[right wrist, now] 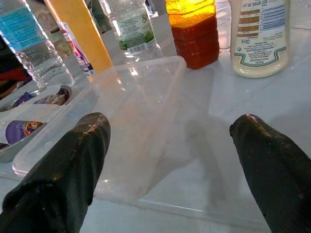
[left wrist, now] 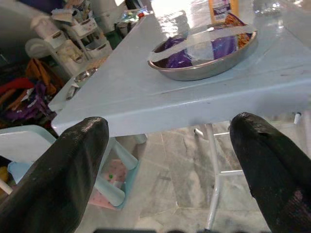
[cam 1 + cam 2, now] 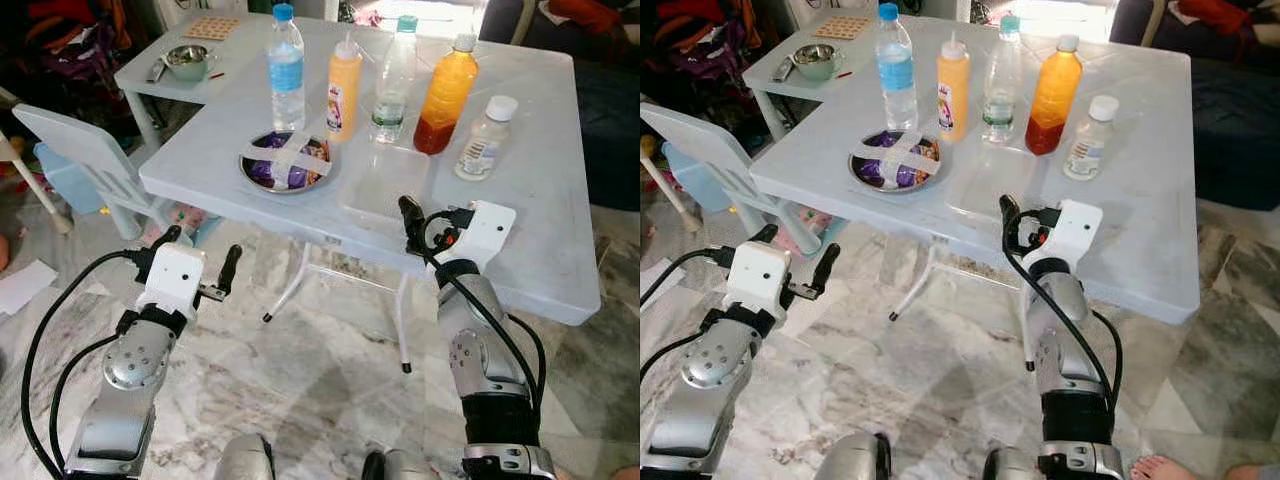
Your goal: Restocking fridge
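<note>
**A:** What is nearest the camera?

**B:** Two silver arms are reaching forward over a marble floor. The left gripper (image 3: 196,262) is hovering just short of the table (image 3: 560,200) edge, fingers spread wide and holding nothing. The right gripper (image 1: 170,160) is hanging over the near edge of the table, also spread wide and empty.

**A:** Which step is under way?

**B:** It looks like the approach before a first pick-up; nothing is being gripped yet. The next move probably calls for the right gripper to be coming down on the tub (image 1: 121,121) right in front of it, or reaching past it for a bottle.

**A:** What is sitting on the table, front to back?

**B:** Closest to the right gripper, a clear plastic tub is lying flat and appears empty. To its left, a steel dish (image 3: 288,162) is holding purple packets under crossed strips of tape. Behind them a row is standing upright: a water bottle (image 3: 286,70) with a blue cap, a squeeze bottle (image 3: 343,90) of orange sauce, a clear bottle (image 3: 395,80) with a teal cap, a juice bottle (image 3: 445,95) with orange liquid darkening to red at the bottom, and a small white-capped bottle (image 3: 485,138) of pale contents.

**A:** And farthest away?

**B:** On a smaller table beyond, a steel bowl (image 3: 187,58) is sitting; its contents cannot be made out.
</note>
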`<state>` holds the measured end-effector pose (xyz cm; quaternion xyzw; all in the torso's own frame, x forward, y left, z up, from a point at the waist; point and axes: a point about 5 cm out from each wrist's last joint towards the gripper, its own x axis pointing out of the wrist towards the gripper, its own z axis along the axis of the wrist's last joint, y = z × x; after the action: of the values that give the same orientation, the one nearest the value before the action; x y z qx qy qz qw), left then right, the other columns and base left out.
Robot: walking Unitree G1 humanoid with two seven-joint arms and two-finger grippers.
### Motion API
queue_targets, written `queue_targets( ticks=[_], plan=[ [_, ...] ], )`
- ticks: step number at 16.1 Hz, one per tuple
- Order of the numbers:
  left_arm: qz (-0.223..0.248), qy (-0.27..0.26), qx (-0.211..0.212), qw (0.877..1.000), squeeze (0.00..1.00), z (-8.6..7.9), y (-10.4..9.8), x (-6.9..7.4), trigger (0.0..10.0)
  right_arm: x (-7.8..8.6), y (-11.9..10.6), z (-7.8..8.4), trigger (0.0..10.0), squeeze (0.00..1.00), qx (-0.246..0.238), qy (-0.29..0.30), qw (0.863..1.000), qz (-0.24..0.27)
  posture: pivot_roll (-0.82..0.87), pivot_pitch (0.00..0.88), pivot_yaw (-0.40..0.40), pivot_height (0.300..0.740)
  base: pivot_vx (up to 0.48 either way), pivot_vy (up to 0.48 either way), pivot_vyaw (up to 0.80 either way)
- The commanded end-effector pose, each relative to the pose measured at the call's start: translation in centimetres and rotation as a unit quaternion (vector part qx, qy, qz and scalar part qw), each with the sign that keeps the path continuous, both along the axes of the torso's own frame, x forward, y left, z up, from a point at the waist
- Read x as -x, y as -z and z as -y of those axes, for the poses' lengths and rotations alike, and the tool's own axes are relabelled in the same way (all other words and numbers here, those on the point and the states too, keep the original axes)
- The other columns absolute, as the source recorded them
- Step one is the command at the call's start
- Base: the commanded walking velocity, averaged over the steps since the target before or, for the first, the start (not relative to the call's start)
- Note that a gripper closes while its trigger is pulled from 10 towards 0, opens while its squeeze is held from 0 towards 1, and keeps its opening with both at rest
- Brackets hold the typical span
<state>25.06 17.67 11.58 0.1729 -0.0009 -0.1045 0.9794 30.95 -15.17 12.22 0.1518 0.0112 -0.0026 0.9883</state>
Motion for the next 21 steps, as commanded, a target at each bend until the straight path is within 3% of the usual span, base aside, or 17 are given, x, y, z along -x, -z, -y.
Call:
queue_targets(
  ticks=[1,8,9,10,11,12,13,14,16,18,19,21],
  plan=[
    [0.000,0.014,-0.009,1.000,0.00,0.1,-0.3,0.2,10.0,-0.4,-0.2,-0.5,10.0,0.00,-0.009,-0.012,1.000,0.005,0.20,0.101,0.048,0.740,0.000,0.000,0.00],
    [-0.001,0.021,-0.019,1.000,0.00,0.1,-0.4,0.9,10.0,-2.7,-0.8,-2.4,10.0,0.00,-0.066,-0.074,0.995,-0.011,0.23,0.112,0.046,0.740,0.000,0.000,0.00],
    [-0.001,0.021,-0.018,1.000,0.00,0.1,-0.5,0.9,10.0,-2.8,-0.8,-2.5,9.2,0.00,-0.064,-0.074,0.995,-0.011,0.23,0.112,0.046,0.740,0.000,0.000,0.00],
    [-0.001,0.022,-0.019,1.000,0.00,0.2,-0.5,0.8,10.0,-2.9,-0.6,-2.7,2.0,0.00,-0.062,-0.076,0.995,-0.020,0.23,0.112,0.046,0.740,0.000,0.000,0.00],
    [-0.001,0.023,-0.019,1.000,0.00,0.2,-0.5,0.8,10.0,-2.8,-0.5,-2.7,1.6,0.00,-0.065,-0.076,0.995,-0.023,0.23,0.114,0.043,0.740,0.000,0.000,0.00],
    [0.000,0.024,-0.018,1.000,0.00,0.2,-0.6,0.8,10.0,-2.7,-0.4,-2.8,0.0,0.00,-0.072,-0.074,0.994,-0.028,0.23,0.115,0.043,0.740,0.000,0.000,0.00],
    [0.000,0.024,-0.018,1.000,0.00,0.2,-0.6,0.9,10.0,-2.7,-0.3,-2.8,0.2,0.00,-0.074,-0.072,0.994,-0.029,0.23,0.115,0.043,0.740,0.000,0.000,0.00],
    [0.000,0.024,-0.018,1.000,0.00,0.3,-0.6,0.8,10.0,-2.6,-0.3,-2.8,6.5,0.00,-0.076,-0.071,0.994,-0.029,0.23,0.116,0.042,0.740,0.000,0.000,0.00],
    [0.000,0.025,-0.017,1.000,0.00,0.3,-0.7,0.8,10.0,-2.6,-0.2,-2.8,6.2,0.00,-0.084,-0.067,0.994,-0.032,0.23,0.115,0.040,0.740,0.000,0.000,0.00],
    [0.000,0.025,-0.017,1.000,0.00,0.4,-0.7,0.8,10.0,-2.8,0.1,-2.8,3.0,0.00,-0.111,-0.061,0.991,-0.042,0.23,0.114,0.039,0.740,0.000,0.000,0.00],
    [0.000,0.025,-0.016,1.000,0.00,0.4,-0.6,0.8,10.0,-2.9,0.1,-2.8,0.0,0.00,-0.119,-0.060,0.990,-0.044,0.23,0.114,0.039,0.740,0.000,0.000,0.00],
    [0.000,0.028,-0.015,0.999,0.00,0.7,-0.6,0.8,10.0,-3.4,0.1,-2.6,0.0,0.00,-0.140,-0.056,0.987,-0.059,0.23,0.109,0.037,0.740,0.000,0.000,0.00]
  ],
)
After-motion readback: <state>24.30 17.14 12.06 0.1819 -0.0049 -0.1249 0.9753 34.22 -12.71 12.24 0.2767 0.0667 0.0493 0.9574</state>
